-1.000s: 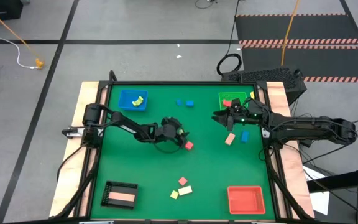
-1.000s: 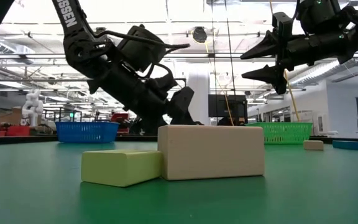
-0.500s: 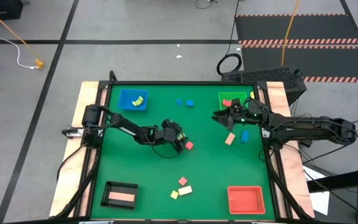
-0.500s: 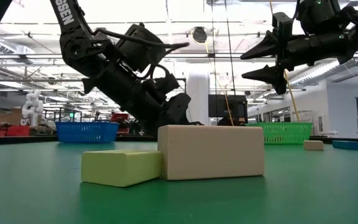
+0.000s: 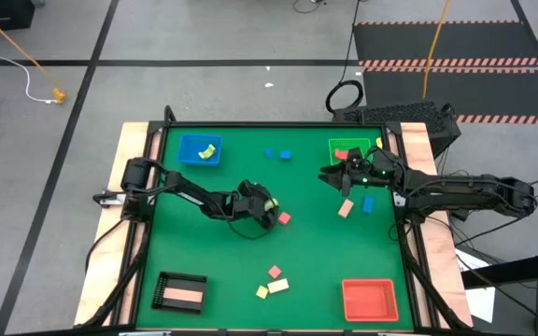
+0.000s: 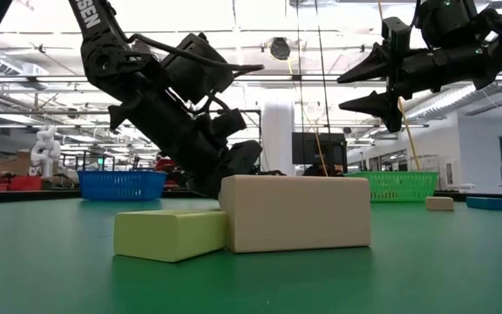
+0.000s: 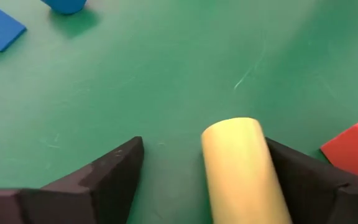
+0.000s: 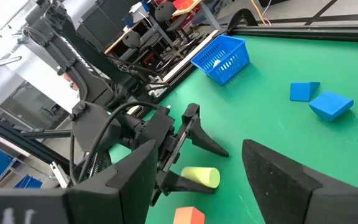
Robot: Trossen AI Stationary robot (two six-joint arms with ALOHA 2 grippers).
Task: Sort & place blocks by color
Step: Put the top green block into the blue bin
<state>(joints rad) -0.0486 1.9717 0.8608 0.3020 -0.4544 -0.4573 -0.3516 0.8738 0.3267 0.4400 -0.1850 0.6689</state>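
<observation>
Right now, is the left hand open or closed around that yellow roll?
Open: the left hand straddles the lying yellow roll, a gap showing beside one finger.

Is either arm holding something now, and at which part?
Nothing is held. The left gripper has open jaws astride the yellow-green cylinder block, not clamped. The right gripper hangs open and empty.

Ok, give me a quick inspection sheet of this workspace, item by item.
Surface: green mat, wooden edge strips.
Job's things: yellow-green cylinder between the left tool's fingers; red block beside it; blue blocks far side; cream bar touching a yellow-green block.
Sorting containers: blue tray, green tray, red tray, black tray.
Grippers: left tool open at mat level; right tool open, raised.
Cables: coil on floor.
Surroundings: workshop, nobody seen.
</observation>
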